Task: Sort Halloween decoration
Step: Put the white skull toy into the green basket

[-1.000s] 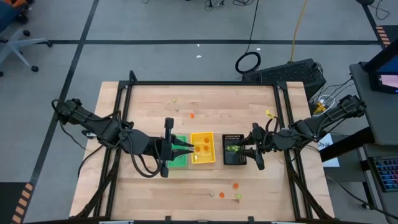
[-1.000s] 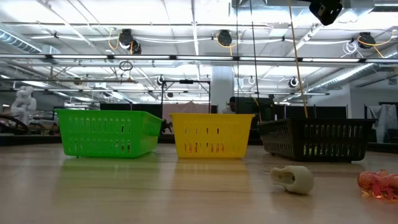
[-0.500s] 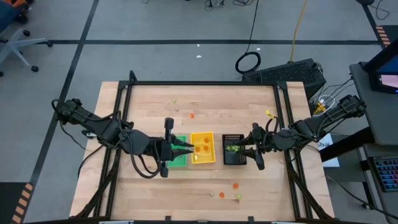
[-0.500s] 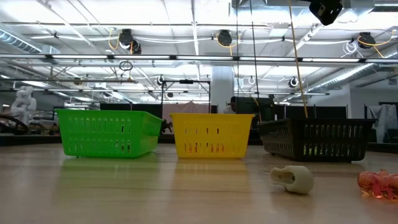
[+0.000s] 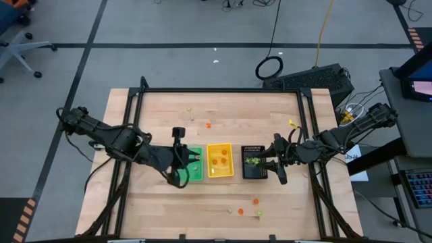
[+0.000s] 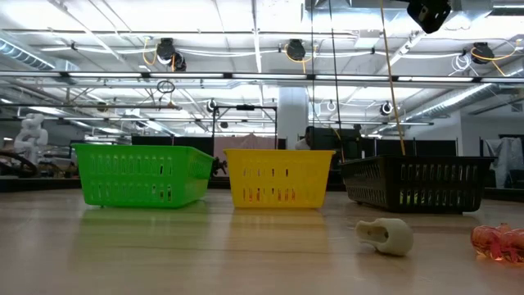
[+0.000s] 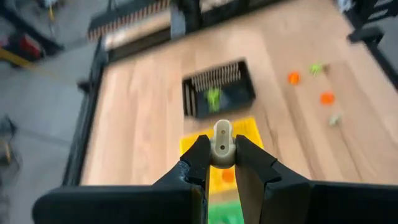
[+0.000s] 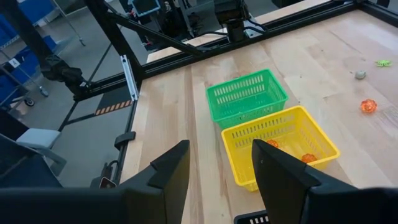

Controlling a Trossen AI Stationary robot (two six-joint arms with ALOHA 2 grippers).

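Left gripper (image 7: 221, 163) has its jaws pinching a pale whitish trinket (image 7: 222, 144), long axis upright in the left wrist frame, rounded end pointing toward the top. In the high view it sits mid-frame over the green tray (image 5: 194, 165). Right gripper (image 8: 214, 177) hangs by the black tray (image 5: 253, 162), jaws spread, nothing between them. Another pale trinket (image 6: 385, 235) lies on its side on the bench (image 6: 205, 254), lower right of the low view, long axis running left-right.
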